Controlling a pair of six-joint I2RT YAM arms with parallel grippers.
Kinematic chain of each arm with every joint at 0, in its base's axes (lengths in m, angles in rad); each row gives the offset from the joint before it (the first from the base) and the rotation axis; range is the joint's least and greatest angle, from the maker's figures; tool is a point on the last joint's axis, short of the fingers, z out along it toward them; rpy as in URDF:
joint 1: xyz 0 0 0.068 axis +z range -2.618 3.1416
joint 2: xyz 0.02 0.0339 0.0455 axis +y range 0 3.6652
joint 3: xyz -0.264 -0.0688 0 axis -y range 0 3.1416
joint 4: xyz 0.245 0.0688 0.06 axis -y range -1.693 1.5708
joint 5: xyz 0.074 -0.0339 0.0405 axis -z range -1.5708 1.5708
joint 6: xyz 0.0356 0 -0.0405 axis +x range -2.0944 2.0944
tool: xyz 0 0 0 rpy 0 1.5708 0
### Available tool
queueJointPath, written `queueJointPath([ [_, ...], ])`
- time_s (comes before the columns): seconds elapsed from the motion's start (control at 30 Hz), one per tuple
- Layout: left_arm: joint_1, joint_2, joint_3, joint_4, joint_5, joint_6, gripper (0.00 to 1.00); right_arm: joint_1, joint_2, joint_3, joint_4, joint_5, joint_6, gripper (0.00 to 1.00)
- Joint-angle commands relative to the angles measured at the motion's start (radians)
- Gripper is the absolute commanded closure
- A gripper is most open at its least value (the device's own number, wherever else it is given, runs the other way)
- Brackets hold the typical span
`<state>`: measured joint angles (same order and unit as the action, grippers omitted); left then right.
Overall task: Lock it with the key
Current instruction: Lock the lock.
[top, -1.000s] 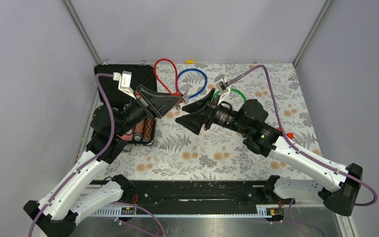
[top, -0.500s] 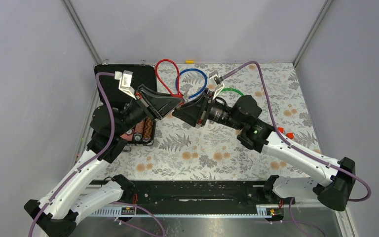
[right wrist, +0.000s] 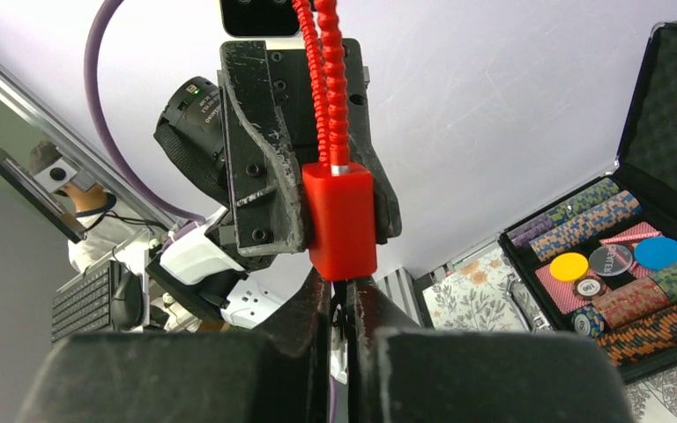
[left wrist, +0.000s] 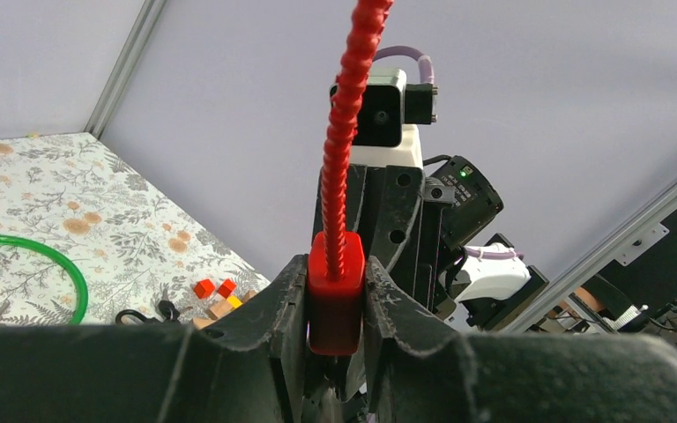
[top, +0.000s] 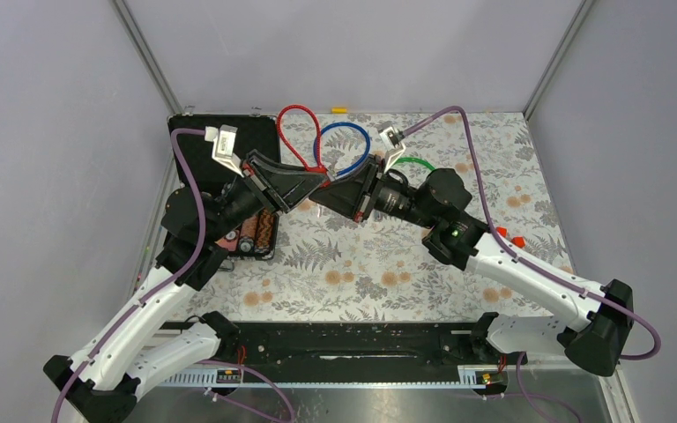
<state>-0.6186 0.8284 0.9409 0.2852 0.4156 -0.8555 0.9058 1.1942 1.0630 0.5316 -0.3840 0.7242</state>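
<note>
Where the two arms meet above the desk [top: 388, 264], the red lock body [right wrist: 339, 220] is held off the surface, clamped across its sides by the left jaws. Its ribbed red cable [left wrist: 345, 132] leaves the opposite end. The right jaws, drawn almost together, sit directly at the body's free end, in line with its long axis. Whether a key lies between them cannot be seen. A turn about that axis is judged the coming move, with the right arm placed for it. No brand shows on the lock, and most markings on the chips in the open case [right wrist: 670, 132] are too small to read.
</note>
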Motion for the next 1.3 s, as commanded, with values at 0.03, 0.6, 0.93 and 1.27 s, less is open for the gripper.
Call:
queueJointPath([
  [0.03, 0.001, -0.015, 0.036, 0.086, 0.019, 0.013, 1.00, -0.022, 0.002, -0.014, 0.038, -0.038, 0.008, 1.00],
  [0.6, 0.000, -0.195, -0.095, 0.146, -0.189, 0.145, 1.00, -0.055, -0.013, -0.067, -0.277, -0.505, -0.214, 1.00],
  [0.93, 0.000, -0.291, -0.267, 0.330, -0.411, 0.084, 1.00, -0.051, -0.097, -0.143, -0.082, -0.303, -0.076, 1.00],
  [1.27, 0.003, -0.220, -0.122, 0.166, -0.269, 0.177, 1.00, -0.041, -0.016, -0.017, -0.535, -0.481, -0.417, 1.00],
])
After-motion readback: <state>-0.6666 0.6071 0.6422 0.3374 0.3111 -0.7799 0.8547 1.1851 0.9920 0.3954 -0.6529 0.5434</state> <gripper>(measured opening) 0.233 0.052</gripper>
